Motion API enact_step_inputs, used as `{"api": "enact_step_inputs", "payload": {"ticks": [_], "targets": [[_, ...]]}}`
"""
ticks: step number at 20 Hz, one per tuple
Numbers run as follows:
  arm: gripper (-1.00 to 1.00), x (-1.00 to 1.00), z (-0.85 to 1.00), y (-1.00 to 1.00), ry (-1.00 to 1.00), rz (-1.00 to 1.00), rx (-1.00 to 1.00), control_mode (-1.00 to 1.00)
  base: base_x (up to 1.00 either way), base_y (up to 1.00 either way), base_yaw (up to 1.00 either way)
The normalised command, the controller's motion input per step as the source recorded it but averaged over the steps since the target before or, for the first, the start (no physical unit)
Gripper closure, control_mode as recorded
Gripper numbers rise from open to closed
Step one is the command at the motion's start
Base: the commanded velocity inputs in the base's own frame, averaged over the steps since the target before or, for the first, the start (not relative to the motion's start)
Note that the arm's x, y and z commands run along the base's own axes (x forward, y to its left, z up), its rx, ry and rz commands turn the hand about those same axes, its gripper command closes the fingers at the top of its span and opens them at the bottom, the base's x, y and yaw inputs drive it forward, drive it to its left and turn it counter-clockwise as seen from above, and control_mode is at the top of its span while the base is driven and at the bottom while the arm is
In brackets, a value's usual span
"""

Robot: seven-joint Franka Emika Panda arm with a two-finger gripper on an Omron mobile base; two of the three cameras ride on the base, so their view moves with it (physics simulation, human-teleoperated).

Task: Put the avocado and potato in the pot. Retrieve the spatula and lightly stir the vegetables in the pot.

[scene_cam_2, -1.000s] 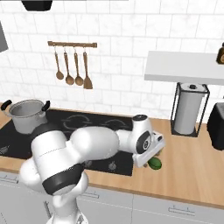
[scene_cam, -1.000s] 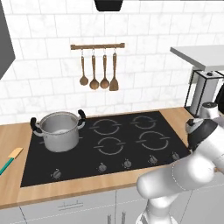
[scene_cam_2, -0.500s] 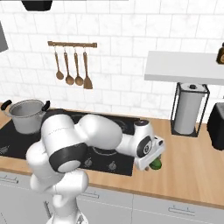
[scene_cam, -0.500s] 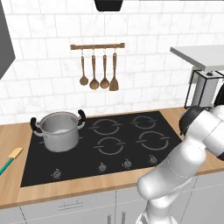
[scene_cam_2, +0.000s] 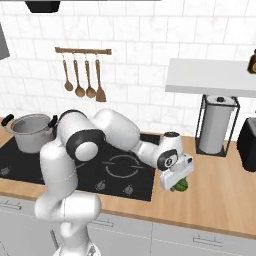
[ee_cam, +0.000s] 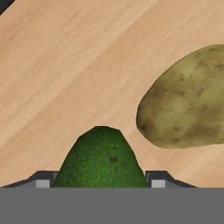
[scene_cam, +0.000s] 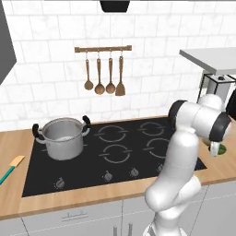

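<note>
The dark green avocado lies on the wooden counter right of the cooktop, and my gripper is down over it. The fruit fills the gap between the two fingertips, so the jaws are shut on it. Close beside it rests the tan-olive potato. From the base cameras the avocado peeks out under the gripper; it also appears as a green spot at the hand. The steel pot stands on the cooktop's far left burner. The teal-handled spatula lies on the counter left of the cooktop.
The black cooktop separates the pot from the vegetables. Wooden spoons and a turner hang on a wall rail. A paper towel stand sits under a shelf, with a dark appliance at the right edge.
The arm has reached further right and lowered the hand onto the avocado, and the jaws have narrowed around it.
</note>
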Motion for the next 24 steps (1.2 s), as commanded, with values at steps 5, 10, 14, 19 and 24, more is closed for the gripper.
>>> {"api": "enact_step_inputs", "payload": {"ticks": [5, 10, 14, 19, 24], "targets": [[1.00, -0.56, 0.22, 0.48, -0.17, 0.00, 0.00, -1.00, 0.00, 0.00, 0.00], [1.00, -0.62, 0.32, 0.98, -0.15, -0.01, -0.02, -1.00, 0.00, 0.00, 0.00], [1.00, -0.51, 0.45, 1.00, -0.13, -0.01, -0.03, -1.00, 0.00, 0.00, 0.00], [1.00, -0.37, 0.74, 1.00, -0.06, -0.01, -0.04, -1.00, 0.00, 0.00, 0.00], [1.00, -0.14, 0.88, 0.99, 0.00, -0.07, 0.00, -1.00, 0.00, 0.00, 0.00]]}}
